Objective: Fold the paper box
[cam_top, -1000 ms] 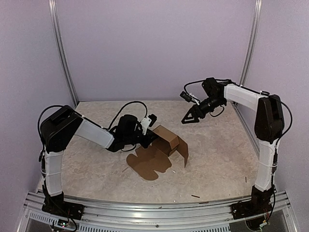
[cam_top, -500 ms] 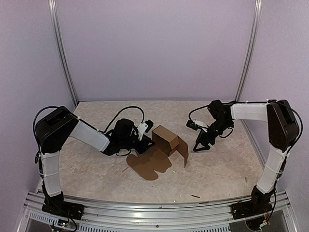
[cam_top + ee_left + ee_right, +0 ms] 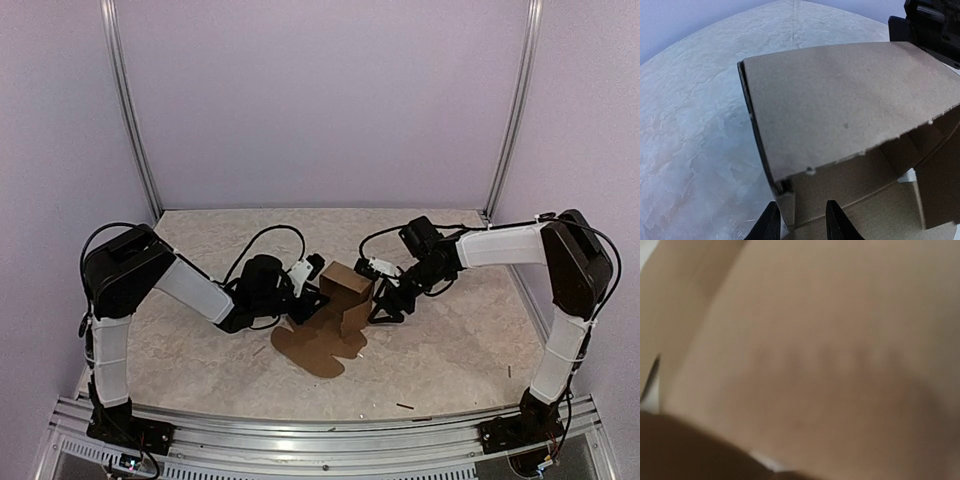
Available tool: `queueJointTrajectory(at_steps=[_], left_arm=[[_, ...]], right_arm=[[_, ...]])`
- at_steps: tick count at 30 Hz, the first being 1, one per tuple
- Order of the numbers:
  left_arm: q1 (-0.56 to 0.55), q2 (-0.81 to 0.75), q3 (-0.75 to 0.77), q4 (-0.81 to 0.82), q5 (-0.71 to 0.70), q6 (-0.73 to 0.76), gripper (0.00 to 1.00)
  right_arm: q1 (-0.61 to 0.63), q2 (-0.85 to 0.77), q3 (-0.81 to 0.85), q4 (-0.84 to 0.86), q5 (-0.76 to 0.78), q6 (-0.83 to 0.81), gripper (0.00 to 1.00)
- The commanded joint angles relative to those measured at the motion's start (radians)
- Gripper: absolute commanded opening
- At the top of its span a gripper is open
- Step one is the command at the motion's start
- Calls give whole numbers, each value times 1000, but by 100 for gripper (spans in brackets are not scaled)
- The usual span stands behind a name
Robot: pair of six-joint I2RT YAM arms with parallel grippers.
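Left gripper (image 3: 800,225), jaws parted, straddles a lower corner wall of the paper box (image 3: 345,288) without pinching it, as I watch from the remote console; the half-formed brown cardboard box stands in the middle of the marbled table (image 3: 450,350), its rounded flaps spread flat toward the near edge; the right gripper (image 3: 386,306), jaws wide, sits pushed against the box's right side, clasping nothing I can see; its wrist camera gives me only blurred cardboard
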Motion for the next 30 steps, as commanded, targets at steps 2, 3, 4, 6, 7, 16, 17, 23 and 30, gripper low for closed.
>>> queueJointTrajectory(at_steps=[2, 3, 4, 6, 7, 16, 17, 23, 30], left_arm=[[-50, 14, -63, 74, -30, -5, 31], [-56, 9, -70, 78, -37, -6, 31], [-62, 7, -78, 78, -47, -9, 31], [-69, 1, -89, 84, -59, -15, 31], [-74, -1, -96, 87, -61, -17, 31], [-113, -13, -82, 67, -81, -8, 31], [-114, -14, -79, 64, -83, -7, 31], [-113, -10, -56, 37, -90, 1, 31], [-158, -150, -141, -50, -108, 21, 31]], right_arm=[[17, -7, 17, 117, 50, 95, 71], [17, -4, 21, 125, 60, 99, 71], [17, -2, 24, 133, 72, 104, 69], [17, -4, 20, 156, 109, 123, 67], [17, -9, 12, 174, 117, 131, 67], [18, -31, -18, 295, 170, 157, 72], [18, -32, -22, 310, 181, 156, 72], [18, -30, -47, 415, 190, 156, 63], [18, -16, -29, 412, 191, 117, 63]])
